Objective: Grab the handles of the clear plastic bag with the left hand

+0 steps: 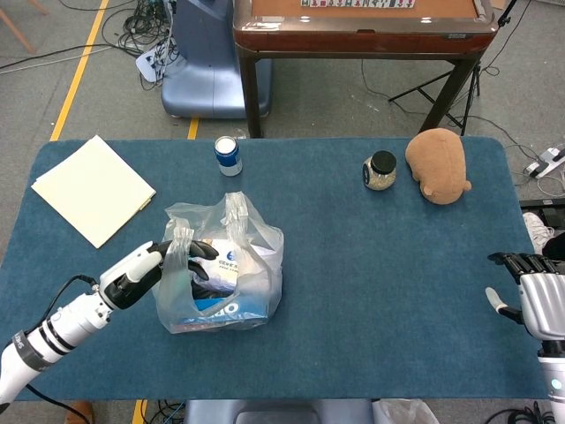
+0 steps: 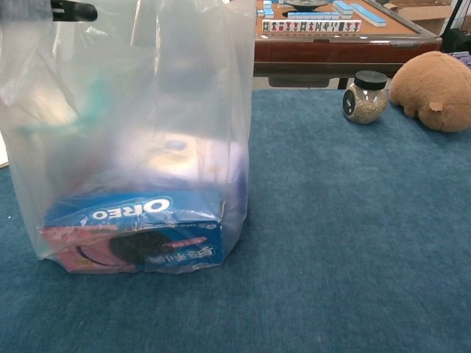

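A clear plastic bag stands on the blue table, holding an Oreo box and other packets. Its two handles stick up: the left handle and the right handle. My left hand is at the bag's left side, near its top. Its dark fingers stretch out across the bag's mouth at the base of the left handle, open and holding nothing. In the chest view only a dark fingertip shows through the plastic. My right hand hangs open at the table's right edge.
A small blue can stands behind the bag. A cream folder lies at the far left. A black-lidded jar and a brown plush toy sit at the far right. A wooden table stands beyond.
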You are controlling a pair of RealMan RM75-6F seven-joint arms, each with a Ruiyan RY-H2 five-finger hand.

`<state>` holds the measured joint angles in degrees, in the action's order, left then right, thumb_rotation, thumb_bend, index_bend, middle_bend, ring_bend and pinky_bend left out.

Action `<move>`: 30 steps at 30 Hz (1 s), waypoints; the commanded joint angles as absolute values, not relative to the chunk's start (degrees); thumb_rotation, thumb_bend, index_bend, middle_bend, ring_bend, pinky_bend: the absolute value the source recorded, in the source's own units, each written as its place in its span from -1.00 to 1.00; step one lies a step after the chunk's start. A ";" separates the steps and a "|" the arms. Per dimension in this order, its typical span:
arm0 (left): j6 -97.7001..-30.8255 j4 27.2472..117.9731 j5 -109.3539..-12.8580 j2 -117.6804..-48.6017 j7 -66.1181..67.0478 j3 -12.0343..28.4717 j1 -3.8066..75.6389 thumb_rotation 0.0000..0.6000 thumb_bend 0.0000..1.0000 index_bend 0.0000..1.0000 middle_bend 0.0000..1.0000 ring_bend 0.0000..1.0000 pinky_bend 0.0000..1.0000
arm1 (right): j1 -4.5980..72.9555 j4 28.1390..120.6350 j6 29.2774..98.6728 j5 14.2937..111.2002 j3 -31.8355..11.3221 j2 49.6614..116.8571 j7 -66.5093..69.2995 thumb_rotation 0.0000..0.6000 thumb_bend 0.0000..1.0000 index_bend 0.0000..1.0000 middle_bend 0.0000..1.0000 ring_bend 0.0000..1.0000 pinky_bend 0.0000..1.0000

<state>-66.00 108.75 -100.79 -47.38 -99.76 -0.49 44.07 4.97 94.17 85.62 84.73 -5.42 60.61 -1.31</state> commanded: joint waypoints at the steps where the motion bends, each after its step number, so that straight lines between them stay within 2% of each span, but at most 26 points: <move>1: -64.95 108.64 -99.53 -48.20 -99.59 0.06 44.76 -0.36 -0.54 -0.37 -0.51 -0.62 -0.36 | 4.97 94.14 85.53 84.64 -5.42 60.63 -1.33 1.00 -0.47 -0.32 -0.24 -0.40 -0.43; 10: -62.55 108.63 -97.91 -49.39 -101.15 1.02 46.44 -0.36 -0.54 -0.38 -0.51 -0.62 -0.37 | 5.10 94.04 85.25 84.55 -5.46 60.75 -1.41 1.00 -0.47 -0.32 -0.24 -0.40 -0.43; 16: -60.17 108.24 -97.97 -49.78 -100.90 1.24 48.00 -0.62 -0.54 -0.42 -0.51 -0.62 -0.37 | 5.07 94.07 85.21 84.45 -5.46 60.73 -1.46 1.00 -0.47 -0.31 -0.25 -0.40 -0.43; 30: -55.71 109.15 -94.81 -50.75 -96.32 3.71 51.12 -0.74 -0.55 -0.53 -0.51 -0.69 -0.47 | 4.80 94.18 85.45 84.46 -5.35 60.65 -1.45 1.00 -0.47 -0.31 -0.24 -0.40 -0.43</move>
<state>-55.85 109.10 -94.93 -50.65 -96.46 3.58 50.99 4.79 94.18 85.45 84.46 -5.35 60.65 -1.45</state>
